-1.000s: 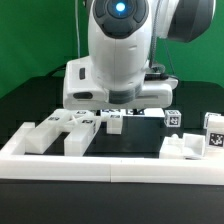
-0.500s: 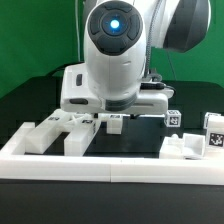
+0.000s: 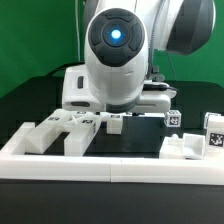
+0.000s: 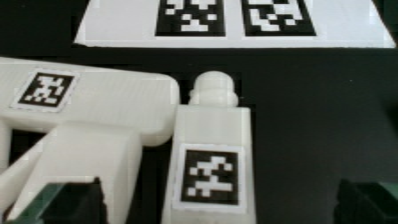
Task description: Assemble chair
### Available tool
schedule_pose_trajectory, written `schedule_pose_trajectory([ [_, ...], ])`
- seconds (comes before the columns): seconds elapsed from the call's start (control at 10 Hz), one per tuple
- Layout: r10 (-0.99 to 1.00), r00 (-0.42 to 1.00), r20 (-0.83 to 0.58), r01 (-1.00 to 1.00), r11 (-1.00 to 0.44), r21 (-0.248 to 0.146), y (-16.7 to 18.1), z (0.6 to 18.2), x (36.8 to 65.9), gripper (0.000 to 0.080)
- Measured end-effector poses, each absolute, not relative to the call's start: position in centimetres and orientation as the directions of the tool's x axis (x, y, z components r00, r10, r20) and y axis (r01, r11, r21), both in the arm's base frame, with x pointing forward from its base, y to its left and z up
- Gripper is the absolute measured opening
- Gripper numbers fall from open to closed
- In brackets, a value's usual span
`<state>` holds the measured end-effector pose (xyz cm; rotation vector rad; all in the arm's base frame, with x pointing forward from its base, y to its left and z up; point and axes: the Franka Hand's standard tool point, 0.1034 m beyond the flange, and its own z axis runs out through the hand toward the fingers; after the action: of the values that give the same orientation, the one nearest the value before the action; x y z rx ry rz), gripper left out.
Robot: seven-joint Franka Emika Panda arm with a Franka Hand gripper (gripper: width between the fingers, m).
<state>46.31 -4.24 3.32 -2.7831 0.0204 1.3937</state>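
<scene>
Chair pieces [image 3: 62, 131] are lying on the black table [image 3: 25, 102], and one long block [image 4: 214, 150] with a rounded peg is sitting between the jaws of the gripper [image 4: 217, 200], which are standing wide apart, gripping nothing, with a gap showing on either side of it. In the exterior view more white blocks [image 3: 186, 146] are resting at four o'clock from the arm [image 3: 118, 55], the white border rail [image 3: 100, 166] is running across at six o'clock, and a green backdrop [image 3: 30, 35] is hanging at ten o'clock.
</scene>
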Motion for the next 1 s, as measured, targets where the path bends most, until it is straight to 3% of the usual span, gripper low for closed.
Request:
schedule_pose_trajectory([
  [1.0,0.011,0.604,-0.797,-0.013,-1.0,-0.024,-3.5,2.3,46.3,0.0649],
])
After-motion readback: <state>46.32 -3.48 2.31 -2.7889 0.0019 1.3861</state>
